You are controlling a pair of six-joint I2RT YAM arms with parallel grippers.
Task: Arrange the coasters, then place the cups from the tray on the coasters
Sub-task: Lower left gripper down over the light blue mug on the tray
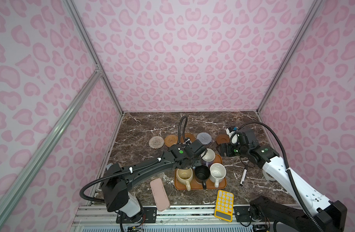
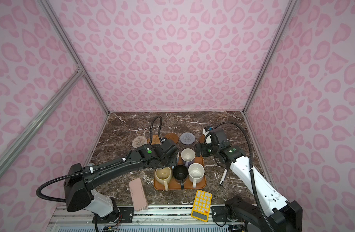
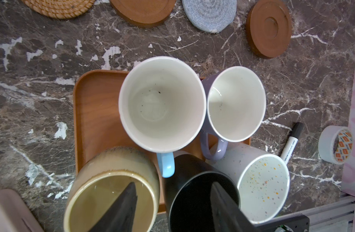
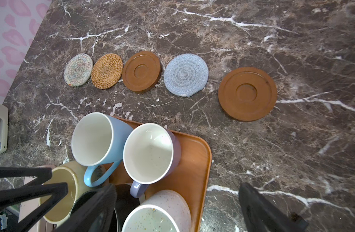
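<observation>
The left gripper's [image 3: 172, 185] fingers [image 3: 122, 204] stand parted and grasp nothing. One tip hangs over the cream-yellow mug [image 3: 112, 158] and the other over the black mug [image 3: 188, 200], with the light blue mug's [image 3: 162, 100] handle [image 3: 166, 164] just ahead of the gap. The right gripper [image 4: 177, 188] is spread wide and empty, at the upper right corner of the orange-brown tray [image 1: 221, 185] in both top views, one finger above the marble tabletop [image 4: 293, 150]. All five mugs sit on the tray, lower centre of both top views. The light blue mug and the lavender mug [image 3: 236, 104] form the far row, with the cream-yellow, black and speckled white mug [image 3: 261, 190] nearer. Above the tray the coasters lie in a row, from the left: off-white woven coaster [image 4: 78, 70], rattan coaster [image 4: 107, 71], brown coaster [image 4: 141, 71], grey-blue coaster [image 4: 186, 75], and a second brown coaster [image 4: 247, 94] set slightly apart.
</observation>
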